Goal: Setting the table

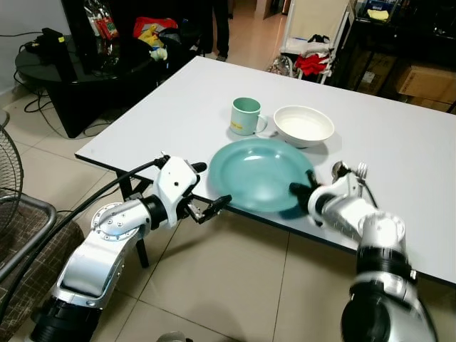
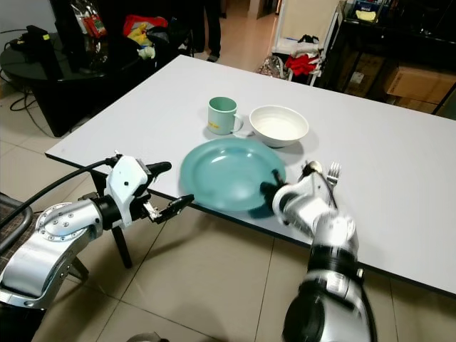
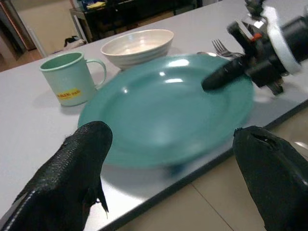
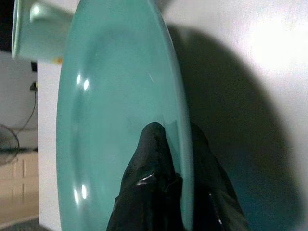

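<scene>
Teal plate (image 1: 260,173) is just inside the table's (image 1: 399,164) near edge; your right gripper (image 1: 303,191) pinches its right rim, while the left gripper (image 1: 206,191), spread empty, waits just left.

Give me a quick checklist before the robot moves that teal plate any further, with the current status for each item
1. Right gripper clamped on teal plate rim: ok.
2. Plate fully over the white table: ok, its near edge doesn't overhang.
3. Left gripper open, off the plate: ok.
4. Green mug and white bowl apart from the plate: ok.
5. Fork beside right wrist out of the way: ok, clear of the plate.
</scene>
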{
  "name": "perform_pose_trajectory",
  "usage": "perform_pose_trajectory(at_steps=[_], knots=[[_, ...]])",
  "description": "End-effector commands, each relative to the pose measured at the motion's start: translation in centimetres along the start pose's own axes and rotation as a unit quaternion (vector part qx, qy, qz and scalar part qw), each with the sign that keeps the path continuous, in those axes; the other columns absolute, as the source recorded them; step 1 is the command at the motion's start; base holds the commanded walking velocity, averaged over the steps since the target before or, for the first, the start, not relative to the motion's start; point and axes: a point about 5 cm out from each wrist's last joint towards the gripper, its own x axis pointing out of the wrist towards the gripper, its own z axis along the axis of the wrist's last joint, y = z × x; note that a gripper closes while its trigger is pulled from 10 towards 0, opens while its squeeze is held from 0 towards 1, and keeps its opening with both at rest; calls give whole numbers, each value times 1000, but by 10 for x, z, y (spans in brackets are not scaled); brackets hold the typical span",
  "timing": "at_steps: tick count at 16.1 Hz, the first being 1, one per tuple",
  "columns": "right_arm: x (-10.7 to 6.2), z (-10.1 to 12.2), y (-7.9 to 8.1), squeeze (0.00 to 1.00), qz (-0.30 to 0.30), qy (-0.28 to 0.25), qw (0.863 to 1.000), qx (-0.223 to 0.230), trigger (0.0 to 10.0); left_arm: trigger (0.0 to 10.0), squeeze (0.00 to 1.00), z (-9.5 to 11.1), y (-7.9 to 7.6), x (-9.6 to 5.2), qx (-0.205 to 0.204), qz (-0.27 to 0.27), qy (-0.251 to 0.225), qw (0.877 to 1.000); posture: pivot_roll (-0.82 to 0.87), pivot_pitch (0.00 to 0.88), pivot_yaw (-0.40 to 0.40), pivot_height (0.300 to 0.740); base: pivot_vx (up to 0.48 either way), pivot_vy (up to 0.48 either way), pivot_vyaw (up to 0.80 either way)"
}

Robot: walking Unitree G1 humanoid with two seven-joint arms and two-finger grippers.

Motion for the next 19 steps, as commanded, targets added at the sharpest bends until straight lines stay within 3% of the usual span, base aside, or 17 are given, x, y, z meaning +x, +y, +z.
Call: perform_pose_trajectory(at_steps=[1,6,7,8,10,13,19], knots=[[1,13,3,0,3,-27,999,17,10000,10000,0,6,-1,2,7,-10,-6,1000,118,0,-68,740,0,0,0],[8,22,-7,0,-11,-64,997,38,10000,10000,0,6,-1,2,7,-8,-7,1000,119,0,-69,740,0,0,0],[10,19,-10,800,-10,-57,997,42,10000,10000,0,6,-2,2,6,-10,-6,1000,118,0,-67,740,0,0,0],[11,17,-11,1000,-6,-53,998,44,10000,10000,0,6,-2,2,7,-12,-5,1000,115,0,-64,740,0,0,0],[9,18,-13,1000,2,-57,997,55,10000,10000,0,6,-2,2,8,-15,-4,1000,112,0,-61,740,0,0,0],[0,22,-16,1000,-8,-74,997,14,10000,10000,0,6,-4,3,7,-17,-4,1000,109,0,-57,740,0,0,0],[-53,18,-25,1000,-14,-98,994,-51,10000,10000,0,5,-8,2,-2,-17,-6,1000,82,0,-43,740,0,0,0]])
